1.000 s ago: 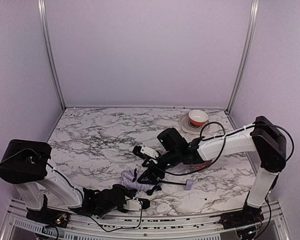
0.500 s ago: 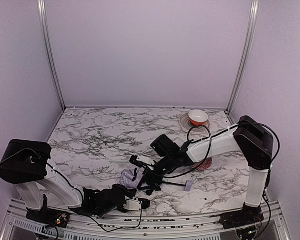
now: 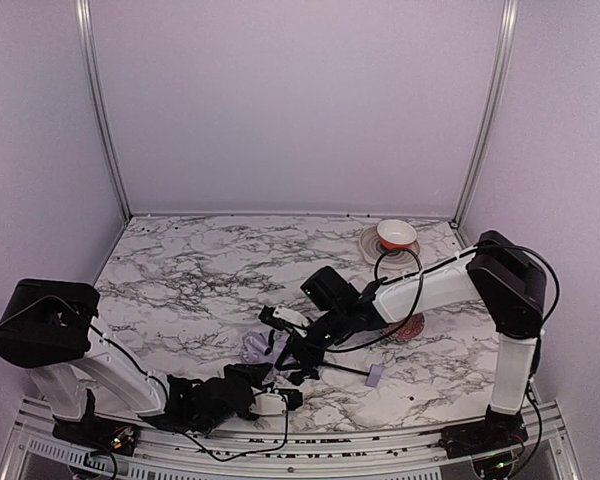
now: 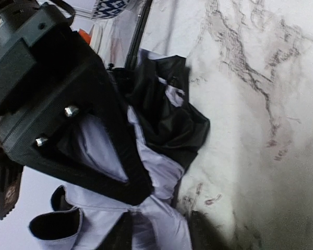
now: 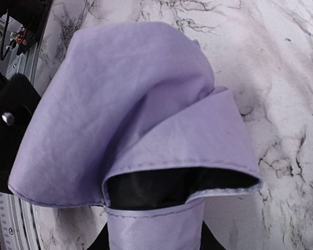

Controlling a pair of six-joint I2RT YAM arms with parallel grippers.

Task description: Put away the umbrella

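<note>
The umbrella lies crumpled near the table's front, lavender canopy bunched over black folds. Its thin shaft runs right to the small lavender handle. My right gripper is down on the bundle. In the right wrist view the umbrella fills the frame, and a band of its fabric sits tight between the right gripper fingers. My left gripper lies low just in front of the heap. In the left wrist view its dark fingers stand apart, with loose umbrella cloth between them.
An orange-and-white bowl on a plate stands at the back right. A red patterned dish lies under the right forearm. The metal frame rail runs along the near edge. Lavender walls close in three sides.
The right arm has swung left and down onto the umbrella, and its jaws have closed on the fabric. The left jaws have opened from shut. The bundle has shifted slightly.
</note>
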